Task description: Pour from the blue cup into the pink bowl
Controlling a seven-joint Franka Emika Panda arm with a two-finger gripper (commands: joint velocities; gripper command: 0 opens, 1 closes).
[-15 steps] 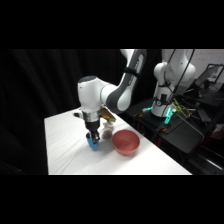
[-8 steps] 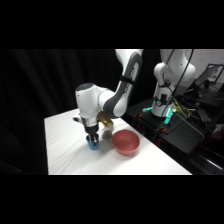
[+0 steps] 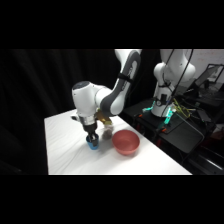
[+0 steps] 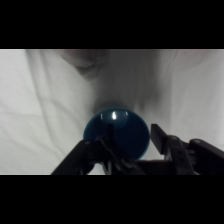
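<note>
The blue cup point(image 3: 93, 145) stands upright on the white table point(image 3: 65, 150), left of the pink bowl point(image 3: 125, 141). My gripper point(image 3: 92, 138) has come down from above onto the cup and stands open. In the wrist view the cup's right wall sits between the two fingers, one finger point(image 4: 161, 140) beside its right rim and the other inside the cup. The cup's inside looks dark, and I cannot make out any contents. The bowl is out of the wrist view.
A small grey lumpy object point(image 3: 107, 134) lies just behind the cup, between it and the bowl. A second white robot point(image 3: 165, 85) and dark equipment stand off the table at the right. The table's right edge runs close beside the bowl.
The gripper has sunk a little lower over the blue cup. The cup and bowl have not moved.
</note>
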